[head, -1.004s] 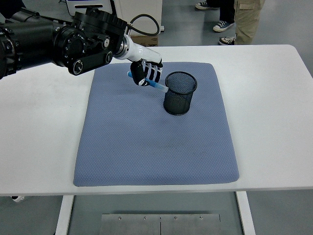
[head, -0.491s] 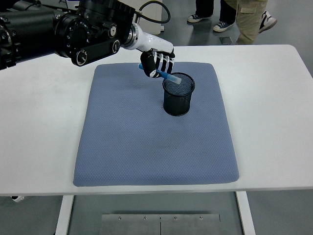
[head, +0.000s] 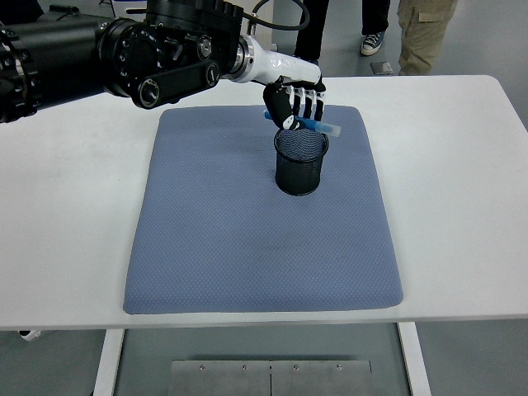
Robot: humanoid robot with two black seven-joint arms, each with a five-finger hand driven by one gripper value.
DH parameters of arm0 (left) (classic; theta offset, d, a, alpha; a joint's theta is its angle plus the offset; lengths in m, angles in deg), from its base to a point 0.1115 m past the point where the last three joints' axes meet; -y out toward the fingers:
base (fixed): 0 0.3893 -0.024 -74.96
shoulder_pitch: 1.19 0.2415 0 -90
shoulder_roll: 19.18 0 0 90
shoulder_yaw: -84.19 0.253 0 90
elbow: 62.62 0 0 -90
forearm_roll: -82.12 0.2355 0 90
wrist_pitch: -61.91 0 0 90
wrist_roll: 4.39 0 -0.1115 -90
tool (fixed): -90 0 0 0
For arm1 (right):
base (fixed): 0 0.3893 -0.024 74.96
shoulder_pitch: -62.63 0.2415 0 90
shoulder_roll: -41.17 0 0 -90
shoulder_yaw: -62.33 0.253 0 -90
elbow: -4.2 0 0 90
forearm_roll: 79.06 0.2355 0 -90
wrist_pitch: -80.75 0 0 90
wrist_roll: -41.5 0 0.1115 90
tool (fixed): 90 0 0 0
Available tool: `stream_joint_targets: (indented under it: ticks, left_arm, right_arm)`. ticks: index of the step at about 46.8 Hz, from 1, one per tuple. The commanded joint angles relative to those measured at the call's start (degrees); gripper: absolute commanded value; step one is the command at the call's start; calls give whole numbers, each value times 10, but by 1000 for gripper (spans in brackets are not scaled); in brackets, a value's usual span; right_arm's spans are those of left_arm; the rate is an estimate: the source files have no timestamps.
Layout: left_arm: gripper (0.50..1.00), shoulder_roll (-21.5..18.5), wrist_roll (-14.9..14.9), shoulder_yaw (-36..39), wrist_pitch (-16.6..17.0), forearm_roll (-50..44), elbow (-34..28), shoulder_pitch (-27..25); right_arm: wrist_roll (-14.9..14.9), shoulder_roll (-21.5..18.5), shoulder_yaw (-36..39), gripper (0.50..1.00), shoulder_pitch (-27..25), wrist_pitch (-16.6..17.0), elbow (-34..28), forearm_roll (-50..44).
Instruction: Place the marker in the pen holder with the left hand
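Observation:
A black mesh pen holder point(head: 300, 162) stands upright on the blue-grey mat point(head: 247, 223), towards its far right. My left hand point(head: 295, 106) reaches in from the upper left and is shut on a blue marker point(head: 321, 126) with a white tip. The hand hovers just above the far rim of the holder. The marker lies nearly level and its white tip sticks out to the right, past the rim. The right arm is out of view.
The mat covers the middle of the white table point(head: 462, 181). People's legs and shoes point(head: 375, 40) show beyond the table's far edge, with cables behind my arm.
My left hand has moved to the right and slightly up with the marker, from the left of the holder to above its far rim. The holder has not moved.

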Motion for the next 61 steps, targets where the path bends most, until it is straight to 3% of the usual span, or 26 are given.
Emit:
stream_joint_targets:
  ticks: [1,47,50,52,56,58,61]
  left_arm:
    - [500,0,0,-8,1,-15,0,6]
    - [508,0,-5,-24,34,-216,0,65]
    - [575,0,-5,-24,34,-224,0,67]
    - [648,0,-5,-24,34,-228,0,67]
    - [876,0,-5,-25,34,-238,0,67]
    - [961,0,-5,-25,34,-243,0,66]
    - [1000,0,-5,-25,34,-248,0,65]
  right_arm:
    - [0,0,0,1000,0,-1,0,0]
    - [0,0,0,1000,0,0,0,0]
    - [0,0,0,1000,0,-1,0,0]
    - [0,0,0,1000,0,-1,0,0]
    - [0,0,0,1000,0,-1,0,0]
    - [0,0,0,1000,0,0,0,0]
    - [0,0,0,1000,0,-1,0,0]
